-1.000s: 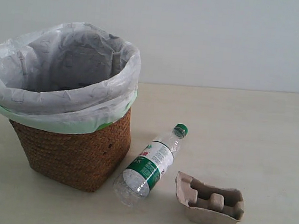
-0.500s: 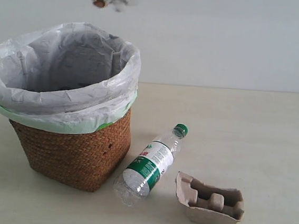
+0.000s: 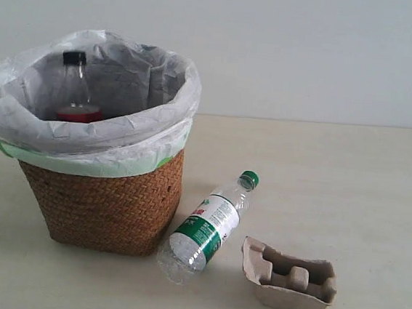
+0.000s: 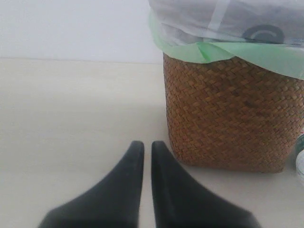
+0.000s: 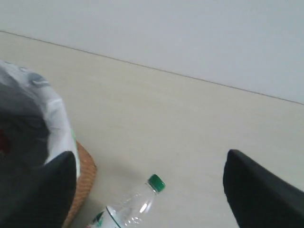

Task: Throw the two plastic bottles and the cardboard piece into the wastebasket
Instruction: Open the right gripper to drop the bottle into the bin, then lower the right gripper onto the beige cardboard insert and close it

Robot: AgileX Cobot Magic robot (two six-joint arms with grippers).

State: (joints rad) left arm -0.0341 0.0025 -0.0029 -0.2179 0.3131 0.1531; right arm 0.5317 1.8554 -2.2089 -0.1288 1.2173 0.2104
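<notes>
The black-capped, red-labelled bottle [image 3: 75,92] stands inside the wastebasket [image 3: 103,203], leaning against the white liner. On the table to the basket's right lies the green-capped bottle [image 3: 205,229], cap pointing away. The grey-beige cardboard piece [image 3: 289,278] sits further right of it. My left gripper [image 4: 147,145] is shut and empty, well above the table, short of the basket, which stands ahead to the right. High above the table, my right gripper [image 5: 149,156] stands wide open with nothing in it, over the green-capped bottle [image 5: 135,206] and the basket's rim [image 5: 57,123].
A pale wall runs behind the light table [image 3: 349,183]. A sliver of the lying bottle [image 4: 300,159] shows past the basket in the left wrist view. Neither arm shows in the exterior view apart from a dark speck at the top edge.
The black-capped bottle, in the air above the basket half a second ago, has dropped into it. The basket shifted slightly to the right.
</notes>
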